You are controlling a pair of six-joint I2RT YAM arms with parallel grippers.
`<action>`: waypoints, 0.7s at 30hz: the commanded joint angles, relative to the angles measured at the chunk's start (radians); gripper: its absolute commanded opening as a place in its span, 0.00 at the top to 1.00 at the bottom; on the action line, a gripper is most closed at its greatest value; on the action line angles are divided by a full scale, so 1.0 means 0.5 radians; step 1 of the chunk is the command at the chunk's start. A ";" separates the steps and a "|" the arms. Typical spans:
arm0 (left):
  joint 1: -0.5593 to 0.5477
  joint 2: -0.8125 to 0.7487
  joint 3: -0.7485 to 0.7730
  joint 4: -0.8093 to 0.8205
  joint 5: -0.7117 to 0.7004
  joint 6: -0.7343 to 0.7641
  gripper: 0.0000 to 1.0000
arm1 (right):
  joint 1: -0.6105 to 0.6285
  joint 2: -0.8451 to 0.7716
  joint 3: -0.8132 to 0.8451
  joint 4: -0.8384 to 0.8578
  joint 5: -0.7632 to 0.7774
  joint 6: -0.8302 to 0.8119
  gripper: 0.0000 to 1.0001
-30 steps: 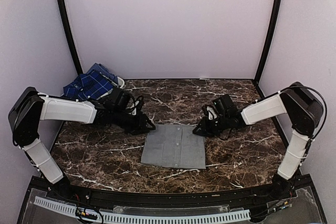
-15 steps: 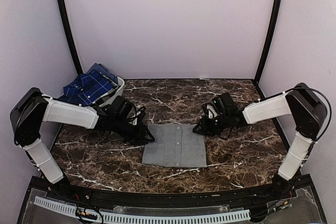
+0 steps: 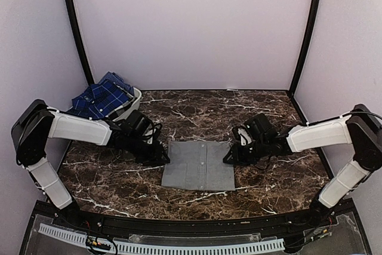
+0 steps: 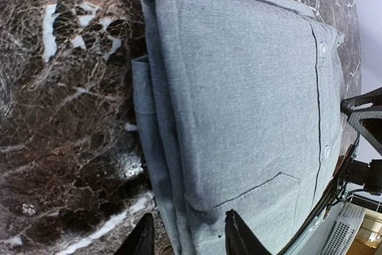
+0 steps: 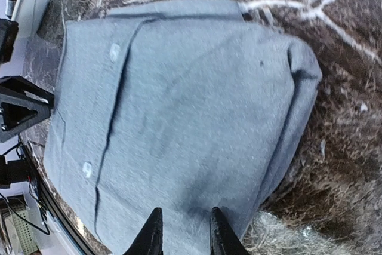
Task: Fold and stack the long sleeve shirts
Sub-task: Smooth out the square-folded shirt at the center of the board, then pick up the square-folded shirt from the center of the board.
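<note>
Grey shirt (image 3: 199, 165): folded into a flat rectangle with the button strip up, lying at the centre of the top view on the marble surface (image 3: 268, 111).
Plaid shirt (image 3: 101, 97): bunched and unfolded in the white basket (image 3: 136, 95) at the upper left of the top view, close behind the left arm.
Left gripper (image 3: 162, 158): low at the grey shirt's left edge. In its wrist view the fingers are spread, with the stacked edge of the fold between them, and nothing is pinched.
Right gripper (image 3: 230, 158): low at the shirt's right edge. The fingers are parted over flat cloth just inside the rounded fold and are not clamped on it.
How it handles: the cloth looks soft, light and limp. It will likely sag and slide apart between layers if lifted from one point or by the top layer only.
Where to hold: probably the two thick side folds, taken together, each pinch catching every layer down to the surface.
Risk: a grip on the top layer alone could peel the fold open.
Progress: one shirt looks folded, and the other is not yet started.
</note>
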 commanded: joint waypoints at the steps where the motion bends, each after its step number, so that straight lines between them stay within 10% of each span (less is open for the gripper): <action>1: 0.023 -0.074 0.052 -0.156 -0.059 0.064 0.60 | 0.084 -0.030 -0.091 0.060 0.042 0.054 0.75; 21: -0.021 0.143 0.207 -0.308 -0.040 0.099 0.58 | 0.133 -0.085 -0.202 -0.043 0.298 0.055 0.76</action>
